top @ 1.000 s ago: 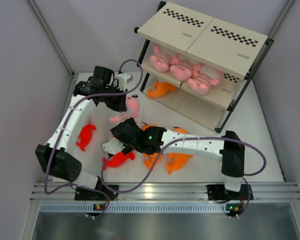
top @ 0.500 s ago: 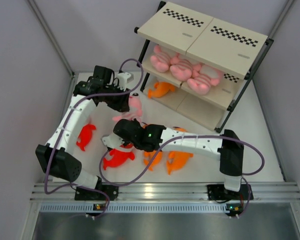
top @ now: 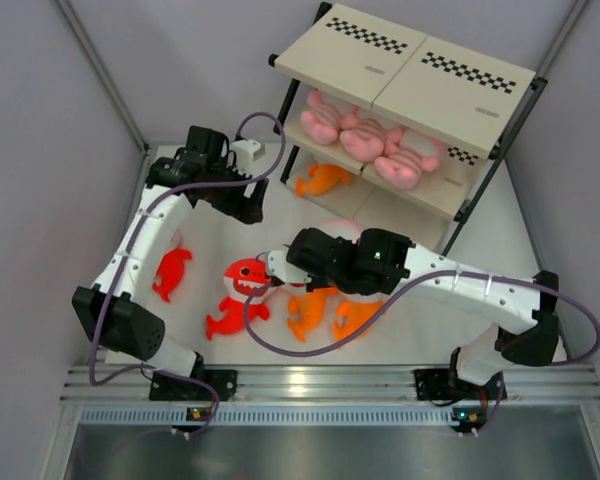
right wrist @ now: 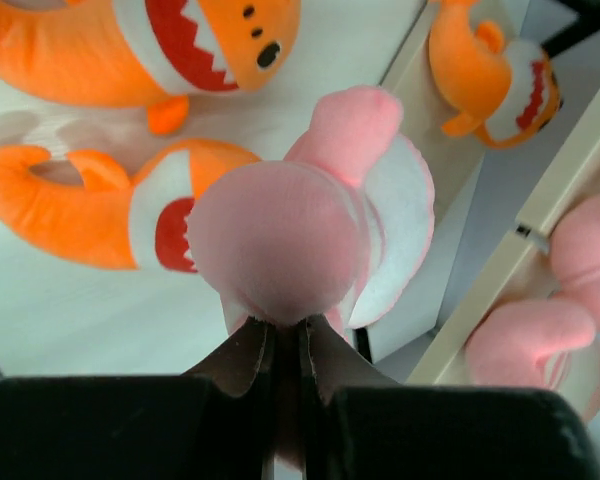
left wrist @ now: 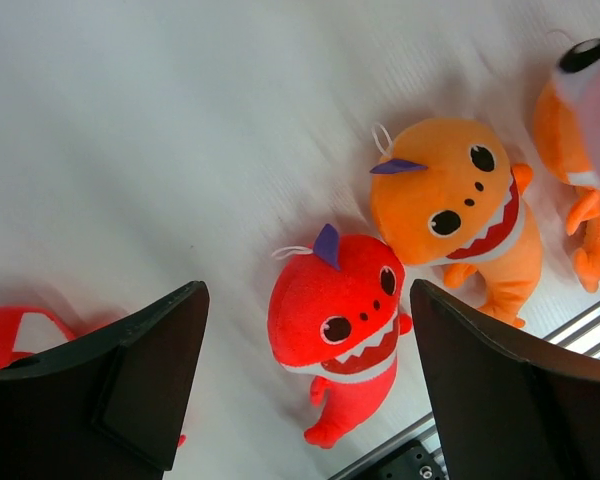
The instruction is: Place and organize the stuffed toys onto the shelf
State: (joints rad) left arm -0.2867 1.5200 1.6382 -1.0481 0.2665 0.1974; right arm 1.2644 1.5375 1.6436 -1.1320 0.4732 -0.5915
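My right gripper (right wrist: pixel 285 335) is shut on a pink plush toy (right wrist: pixel 280 240), held in the air between the floor toys and the shelf (top: pixel 410 75); from above the pink toy (top: pixel 342 228) shows just past the right gripper (top: pixel 325 242). My left gripper (top: pixel 242 205) hangs open and empty, its fingers (left wrist: pixel 130 380) framing a red shark (left wrist: pixel 340 330) lying far below. Three pink plushies (top: pixel 365 140) lie on the middle tier. One orange shark (top: pixel 322 180) lies on the bottom tier.
On the table lie a red shark (top: pixel 238 295), a second red toy (top: pixel 170 272) at the left, and two orange sharks (top: pixel 310 310) (top: pixel 355 315) under the right arm. Grey walls close in both sides. The metal rail (top: pixel 330 385) runs along the front.
The pink toy passed from the left gripper to the right: the left opened and drew back, the right shut on it and carried it right toward the shelf.
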